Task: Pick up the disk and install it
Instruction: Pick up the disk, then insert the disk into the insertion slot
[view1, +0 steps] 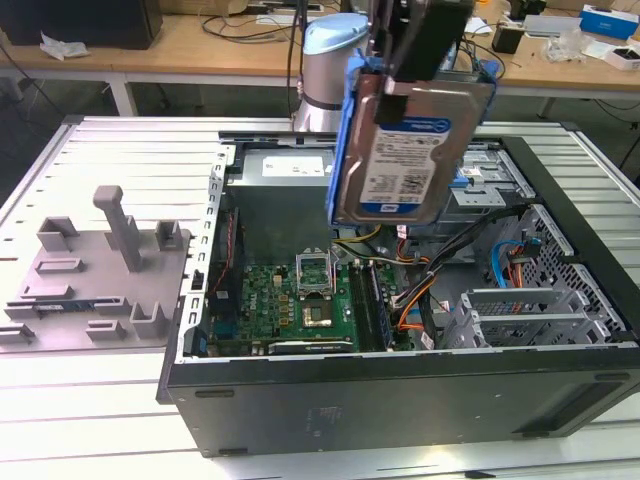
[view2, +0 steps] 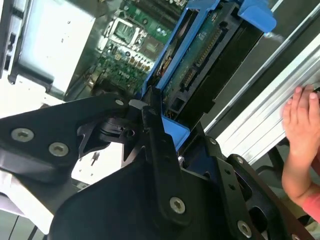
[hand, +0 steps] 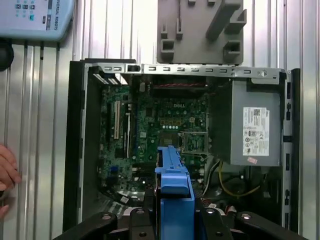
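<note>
Robot hand (view1: 408, 75) clamped on the disk (view1: 410, 150), white-and-blue label (view1: 405, 178) outward, seemingly hanging above the open computer case (view1: 400, 390)

Exterior view oblique above the open computer case (view1: 400, 400); both wrist views closer, down onto its motherboard (hand: 165, 120) (view2: 125, 55).
</note>
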